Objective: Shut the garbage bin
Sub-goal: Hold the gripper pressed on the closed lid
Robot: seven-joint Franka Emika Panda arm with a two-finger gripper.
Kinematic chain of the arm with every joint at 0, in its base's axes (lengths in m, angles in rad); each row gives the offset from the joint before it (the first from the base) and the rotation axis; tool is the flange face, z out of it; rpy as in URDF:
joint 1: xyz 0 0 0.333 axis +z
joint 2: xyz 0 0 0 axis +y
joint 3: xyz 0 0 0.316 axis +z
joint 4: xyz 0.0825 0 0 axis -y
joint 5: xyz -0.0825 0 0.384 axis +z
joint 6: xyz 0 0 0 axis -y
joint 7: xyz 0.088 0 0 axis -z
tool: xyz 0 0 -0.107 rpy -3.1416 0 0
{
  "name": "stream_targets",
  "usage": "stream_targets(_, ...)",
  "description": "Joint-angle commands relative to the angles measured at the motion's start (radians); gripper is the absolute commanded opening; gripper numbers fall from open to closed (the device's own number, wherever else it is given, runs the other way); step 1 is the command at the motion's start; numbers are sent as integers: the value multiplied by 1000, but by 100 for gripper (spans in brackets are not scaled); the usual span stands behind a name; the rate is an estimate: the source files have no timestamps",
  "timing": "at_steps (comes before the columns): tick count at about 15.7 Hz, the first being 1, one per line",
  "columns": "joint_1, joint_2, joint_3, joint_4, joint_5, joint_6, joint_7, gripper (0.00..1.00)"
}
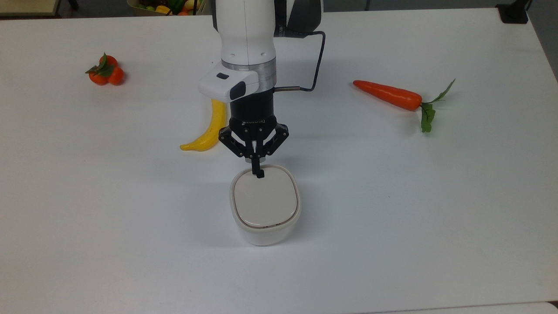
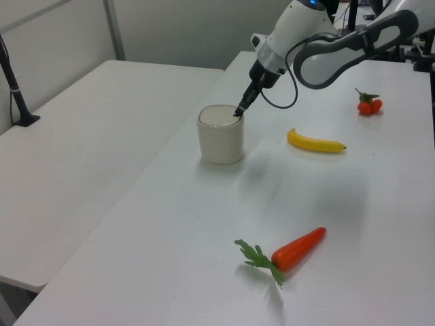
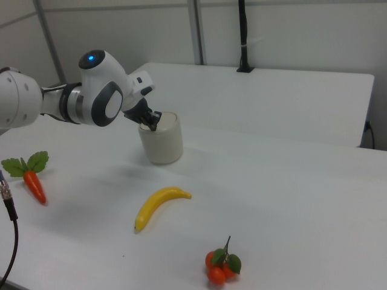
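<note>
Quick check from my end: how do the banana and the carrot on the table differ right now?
The banana is yellow and curved; the carrot is orange, straight and tapered. The carrot carries green leaves at one end; the banana has none. In the top view, the banana lies just left of the gripper, partly hidden behind the arm, while the carrot lies far out to the top view's right in open space. Both lie flat on the white table, untouched.

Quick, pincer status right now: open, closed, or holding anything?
Pincer: closed, holding nothing, fingertips pressed together on the back edge of the garbage bin lid, which lies flat.
</note>
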Motion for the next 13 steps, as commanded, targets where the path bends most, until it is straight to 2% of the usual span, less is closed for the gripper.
stream_targets(1,4,10,-1,-17,-8,-13,2,0)
stream_targets(6,3,7,-1,19,-4,-7,4,0)
stream_targets(13,6,15,-1,20,-5,44,4,0)
